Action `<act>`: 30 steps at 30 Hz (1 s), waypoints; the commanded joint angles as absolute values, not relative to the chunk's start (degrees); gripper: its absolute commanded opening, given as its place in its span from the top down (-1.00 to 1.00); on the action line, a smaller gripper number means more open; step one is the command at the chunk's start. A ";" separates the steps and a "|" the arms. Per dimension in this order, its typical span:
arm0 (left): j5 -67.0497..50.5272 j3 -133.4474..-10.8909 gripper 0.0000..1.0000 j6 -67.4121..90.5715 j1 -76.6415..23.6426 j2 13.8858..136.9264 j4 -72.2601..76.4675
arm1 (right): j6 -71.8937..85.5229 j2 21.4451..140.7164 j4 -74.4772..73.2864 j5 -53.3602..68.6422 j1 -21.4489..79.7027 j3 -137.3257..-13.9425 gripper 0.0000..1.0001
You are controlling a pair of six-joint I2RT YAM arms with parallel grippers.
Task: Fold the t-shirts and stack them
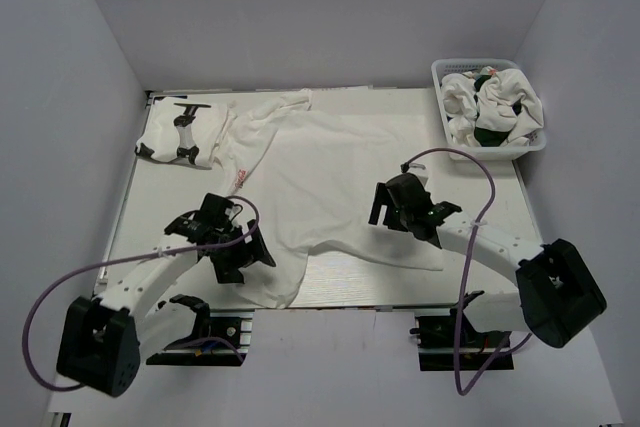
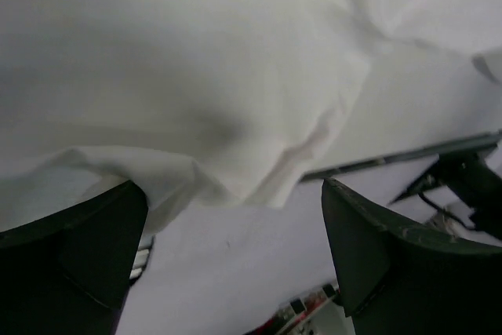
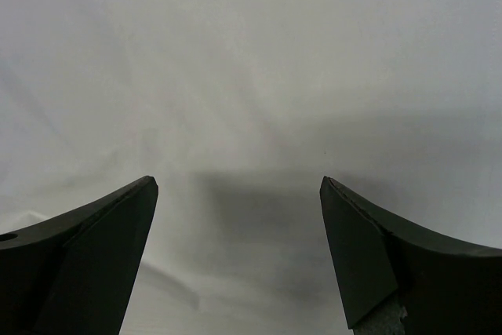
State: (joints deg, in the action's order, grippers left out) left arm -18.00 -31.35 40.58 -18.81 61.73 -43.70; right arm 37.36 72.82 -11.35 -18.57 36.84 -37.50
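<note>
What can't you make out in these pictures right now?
Spread t-shirt: top view, chest print hidden, apparently turned under.
Bunched t-shirts in the basket: top view, count unclear, they overlap.
Right wrist: plain cloth fills the frame; which part, cannot tell.
Left wrist: cloth blurred, too close.

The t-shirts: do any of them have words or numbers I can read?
Nothing is readable.
Spread white cloth t-shirt: small red mark at its left edge, too small to read.
Folded white t-shirt, far left: dark print, no legible letters.
Crumpled white t-shirts in white lattice basket: dark patches only.
</note>
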 commanded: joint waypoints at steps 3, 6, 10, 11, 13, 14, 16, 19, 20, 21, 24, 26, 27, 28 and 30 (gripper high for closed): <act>-31.61 -28.05 -1.00 40.18 -20.74 50.04 -57.91 | 38.85 76.55 -7.47 -16.88 33.84 -37.36 -0.80; -38.11 -25.05 -1.00 37.37 -21.27 46.59 -61.78 | 38.50 76.03 -6.77 -17.05 32.52 -36.30 -0.80; -40.34 -25.05 -1.00 36.74 -21.27 41.06 -66.96 | 37.88 74.10 -7.03 -17.66 31.29 -35.77 -0.80; -40.34 -26.09 -1.00 36.74 -21.27 39.74 -67.93 | 37.79 74.09 -6.86 -17.67 31.12 -35.77 -0.80; -40.34 -29.87 -1.00 37.26 -21.27 39.73 -67.94 | 36.83 72.96 -6.15 -16.97 30.85 -35.33 -0.80; -39.56 -31.97 -1.00 37.27 -21.27 39.73 -65.76 | 35.61 72.78 -5.80 -16.01 30.76 -35.51 -0.80; -33.53 -42.05 -1.00 37.27 -21.27 42.00 -63.30 | 34.90 71.73 -4.49 -16.26 30.67 -35.33 -0.80; -24.03 -47.71 -1.00 37.27 -21.27 47.01 -59.52 | 32.96 71.98 -3.52 -16.08 30.85 -35.76 -0.80; -17.47 -48.68 -1.00 37.27 -21.27 48.94 -57.85 | 32.70 72.33 -2.82 -16.00 30.68 -36.21 -0.80; -14.71 -50.26 -1.00 37.27 -21.27 51.39 -53.92 | 32.43 74.07 -3.86 -16.08 30.76 -36.73 -0.80; -8.10 -53.08 -1.00 35.51 -20.22 63.95 -43.91 | 30.59 78.47 -3.52 -18.72 30.59 -39.81 -0.80; -4.52 -57.71 -1.00 33.58 -19.61 74.11 -37.04 | 28.22 83.11 -3.34 -19.42 29.97 -44.19 -0.80; -4.48 -57.74 -1.00 33.57 -19.60 77.49 -35.35 | 28.21 84.45 -3.34 -19.08 29.97 -44.21 -0.80; -4.48 -59.14 -1.00 33.57 -19.60 80.65 -33.77 | 27.86 85.59 -3.51 -18.99 29.45 -44.99 -0.80; -1.68 -63.88 -1.00 32.52 -19.60 86.98 -32.26 | 26.55 91.19 -4.04 -17.85 28.13 -48.15 -0.80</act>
State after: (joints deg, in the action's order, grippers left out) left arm -8.91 -59.16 34.72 -20.01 81.89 -40.45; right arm 29.63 86.08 -5.45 -17.21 29.76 -43.81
